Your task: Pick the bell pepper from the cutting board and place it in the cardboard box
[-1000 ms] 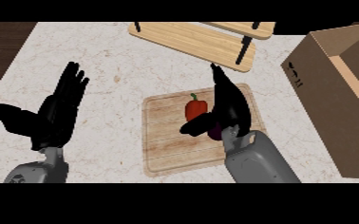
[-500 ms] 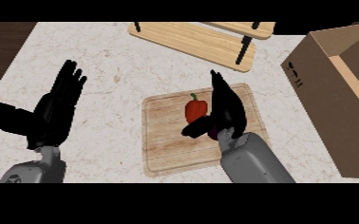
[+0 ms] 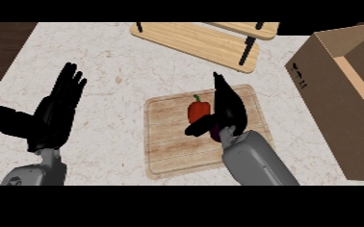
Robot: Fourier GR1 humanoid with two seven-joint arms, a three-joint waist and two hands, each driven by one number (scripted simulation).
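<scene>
Right hand (image 3: 229,108) edged closer, thumb hiding bell pepper (image 3: 198,109) base

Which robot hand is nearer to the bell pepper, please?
Right: the right robot hand is just right of the bell pepper; the left robot hand rests open far to its left.

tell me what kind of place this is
Most likely a kitchen: a pale speckled counter, a wooden cutting board with a red bell pepper on it, and a wooden rack further back.
</scene>
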